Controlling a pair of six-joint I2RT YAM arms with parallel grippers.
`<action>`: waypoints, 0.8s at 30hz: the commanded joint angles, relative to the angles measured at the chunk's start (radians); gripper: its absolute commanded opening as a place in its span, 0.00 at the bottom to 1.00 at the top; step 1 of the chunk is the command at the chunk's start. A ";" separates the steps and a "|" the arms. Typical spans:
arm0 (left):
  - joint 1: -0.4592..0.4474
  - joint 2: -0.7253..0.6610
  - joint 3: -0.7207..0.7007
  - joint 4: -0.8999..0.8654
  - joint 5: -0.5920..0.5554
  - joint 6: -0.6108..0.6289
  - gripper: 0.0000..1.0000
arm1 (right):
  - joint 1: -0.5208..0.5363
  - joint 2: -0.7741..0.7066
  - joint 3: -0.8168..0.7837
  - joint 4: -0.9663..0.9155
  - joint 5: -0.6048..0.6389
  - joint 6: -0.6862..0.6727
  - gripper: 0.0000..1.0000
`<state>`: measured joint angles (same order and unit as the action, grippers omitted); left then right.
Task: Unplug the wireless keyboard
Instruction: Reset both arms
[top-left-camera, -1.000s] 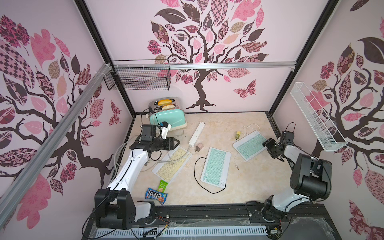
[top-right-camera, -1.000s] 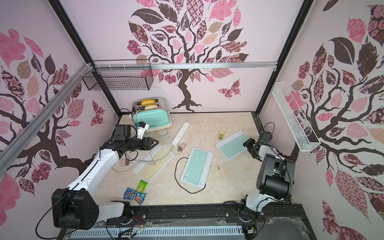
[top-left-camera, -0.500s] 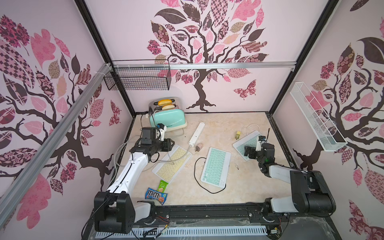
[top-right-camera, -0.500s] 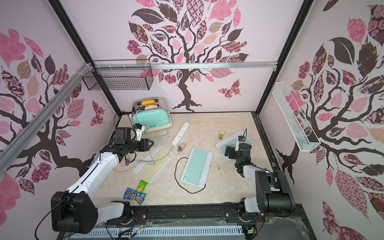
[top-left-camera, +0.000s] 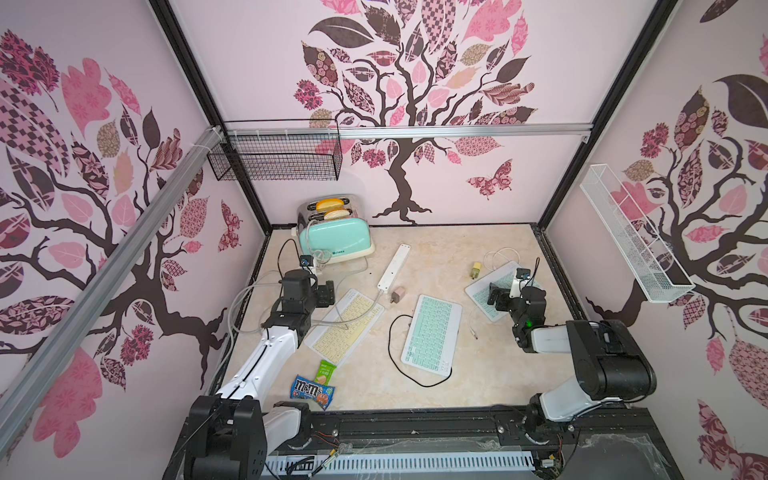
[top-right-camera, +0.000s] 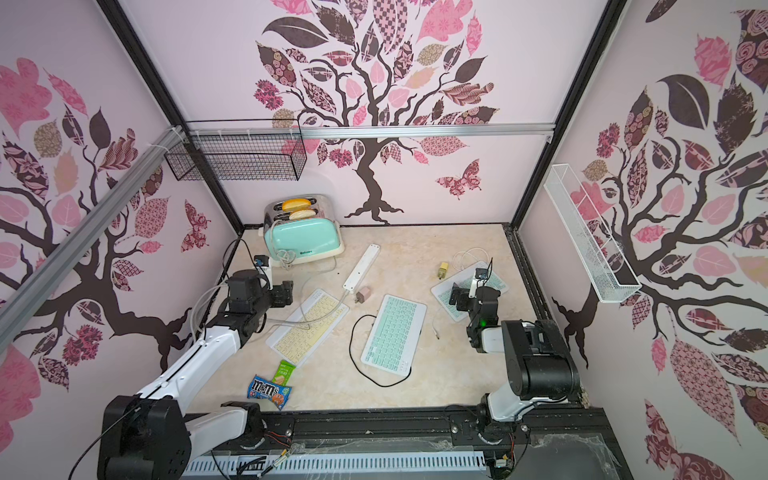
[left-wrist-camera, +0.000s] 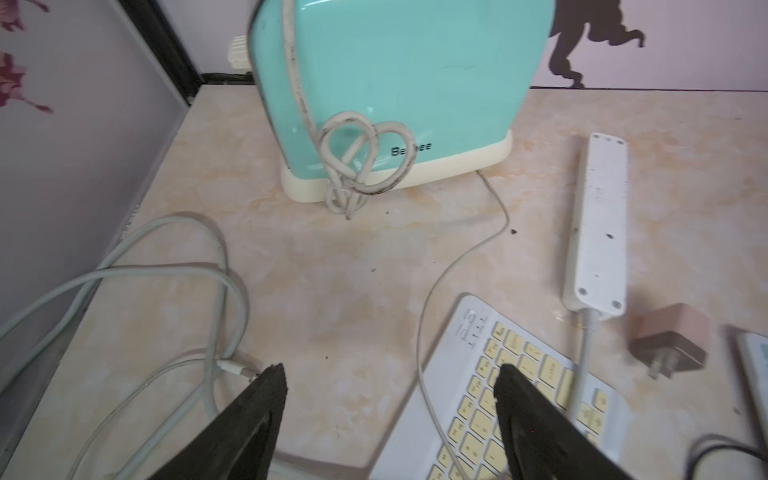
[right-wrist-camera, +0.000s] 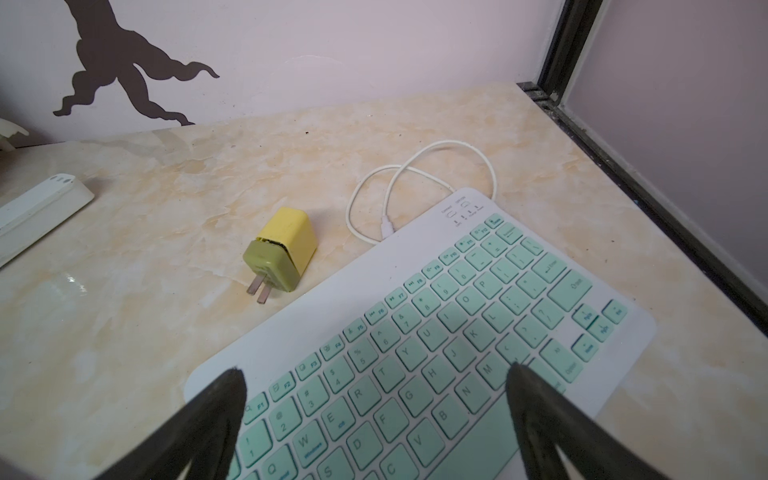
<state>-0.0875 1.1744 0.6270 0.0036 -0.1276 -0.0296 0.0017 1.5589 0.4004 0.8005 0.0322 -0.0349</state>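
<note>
On the pale marble counter (top-left-camera: 457, 249), the mint keyboard (right-wrist-camera: 457, 316) farthest from the toaster (top-left-camera: 334, 239) still looks plugged into its white cable (right-wrist-camera: 387, 226). Right end effector (right-wrist-camera: 374, 372) hangs over it, wide open, holding nothing. Left end effector (left-wrist-camera: 389, 370), near the toaster, is open and empty. Pulling is left.

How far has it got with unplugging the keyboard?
Not done yet, it seems, though a white plug lies loose on the table by the yellow keyboard. In hand: nothing; both grippers are open, the left gripper near that plug, the right gripper over a green keyboard. Left: that keyboard's white cable looks plugged in.
</note>
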 joint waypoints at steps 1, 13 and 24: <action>0.002 0.023 -0.129 0.353 -0.221 0.073 0.85 | 0.004 -0.014 0.024 -0.002 0.017 -0.003 0.99; 0.090 0.279 -0.117 0.509 -0.050 0.056 0.98 | 0.005 -0.012 0.025 0.000 0.016 -0.003 0.99; 0.126 0.407 -0.241 0.904 0.095 -0.009 0.98 | 0.004 -0.014 0.022 0.002 0.016 -0.003 1.00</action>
<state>0.0132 1.5734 0.3641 0.7959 -0.0807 -0.0017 0.0017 1.5589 0.4004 0.7971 0.0383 -0.0349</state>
